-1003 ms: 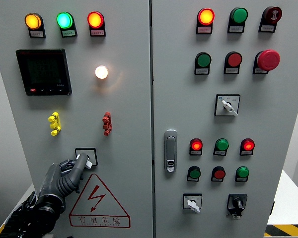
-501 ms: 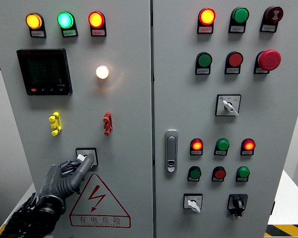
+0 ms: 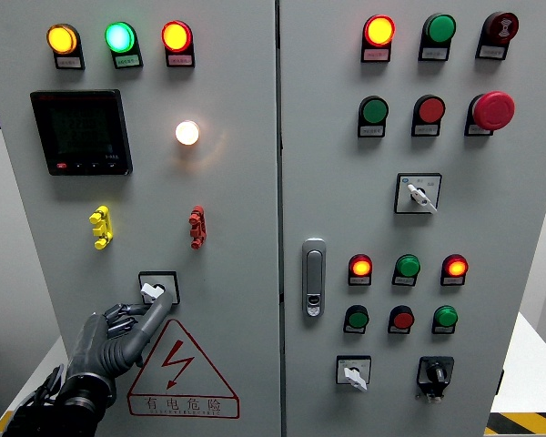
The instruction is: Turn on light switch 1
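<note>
Grey control cabinet [image 3: 237, 200] filling the view, split by a vertical seam into a left door and a right door. On the left door, a black digital meter [image 3: 81, 132] below three lit indicator lamps [image 3: 119, 37] — amber, green, red. Glowing white bulb [image 3: 187, 133] just right of the meter. Lower down, a red-outlined lightning warning triangle [image 3: 181, 369] with a line of characters along its base. Right door studded with coloured lamps and buttons, a red mushroom stop button [image 3: 494, 109] near the top right, a silver door latch [image 3: 313, 277] beside the seam.

Left hand [image 3: 118, 335] rising from the lower left corner, dark and jointed, one finger [image 3: 155, 309] stretched up to light switch 1 [image 3: 157, 287] — the small white-handled selector above the triangle — tip touching it, other fingers curled, nothing grasped. Smallest: yellow toggle [image 3: 99, 227] and red toggle [image 3: 196, 227], side by side above the switch.
</note>
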Controlling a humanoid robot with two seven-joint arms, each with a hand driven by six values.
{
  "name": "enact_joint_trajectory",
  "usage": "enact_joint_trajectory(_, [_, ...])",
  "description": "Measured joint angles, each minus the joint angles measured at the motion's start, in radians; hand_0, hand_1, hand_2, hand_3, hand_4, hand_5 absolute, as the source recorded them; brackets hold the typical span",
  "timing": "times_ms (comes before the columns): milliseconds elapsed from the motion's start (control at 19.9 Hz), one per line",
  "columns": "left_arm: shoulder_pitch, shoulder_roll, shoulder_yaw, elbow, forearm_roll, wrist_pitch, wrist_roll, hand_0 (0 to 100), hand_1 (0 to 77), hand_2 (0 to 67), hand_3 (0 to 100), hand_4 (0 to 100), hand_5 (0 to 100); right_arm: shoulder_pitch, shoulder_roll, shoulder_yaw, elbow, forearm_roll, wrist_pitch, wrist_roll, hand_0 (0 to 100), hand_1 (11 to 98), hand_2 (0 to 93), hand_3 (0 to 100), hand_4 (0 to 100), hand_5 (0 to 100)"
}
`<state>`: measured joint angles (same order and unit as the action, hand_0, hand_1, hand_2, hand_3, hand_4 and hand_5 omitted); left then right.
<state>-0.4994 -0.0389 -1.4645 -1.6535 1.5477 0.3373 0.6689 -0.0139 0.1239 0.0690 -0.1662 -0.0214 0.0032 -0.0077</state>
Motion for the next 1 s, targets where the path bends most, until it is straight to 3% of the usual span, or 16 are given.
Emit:
enact_joint_trajectory(100, [0.028, 0.000, -0.003, -0.020, -0.001, -0.003, -0.021, 0, 54.4, 50.7, 92, 100, 84, 0.000, 0.0000, 0.000, 0.000, 0.000, 0.000, 0.000, 0, 19.7, 0.0, 19, 19, 11])
enact_joint_trajectory(451, [0.167, -0.004, -0.007, -0.057, -0.029, -0.010, -0.200, 0, 50.7, 52.7, 96, 100, 81, 0.000, 0.0002, 0.000, 0.000, 0.000, -0.001, 0.000, 0, 19.7, 0.0, 19, 19, 11])
enact_joint_trajectory(602, [0.199, 0.020, 0.000, -0.059, -0.112, -0.010, -0.288, 0, 46.6, 52.9, 94, 100, 80, 0.000, 0.0004, 0.000, 0.000, 0.000, -0.001, 0.000, 0, 19.6, 0.0, 19, 19, 11])
enact_joint_trajectory(702, [0.234, 0.042, 0.003, -0.059, -0.172, -0.009, -0.333, 0, 43.8, 48.9, 89, 99, 74, 0.000, 0.0004, 0.000, 0.000, 0.000, -0.001, 0.000, 0, 19.6, 0.0, 19, 19, 11])
enact_joint_trajectory(802, [0.281, 0.056, 0.005, -0.055, -0.241, -0.011, -0.366, 0, 41.5, 43.1, 84, 93, 72, 0.000, 0.0003, 0.000, 0.000, 0.000, -0.001, 0.000, 0, 19.7, 0.0, 19, 19, 11])
enact_joint_trajectory(1003, [0.399, 0.076, 0.023, -0.038, -0.363, -0.021, -0.397, 0, 41.9, 41.5, 81, 91, 74, 0.000, 0.0002, 0.000, 0.000, 0.000, 0.000, 0.000, 0, 19.6, 0.0, 19, 19, 11])
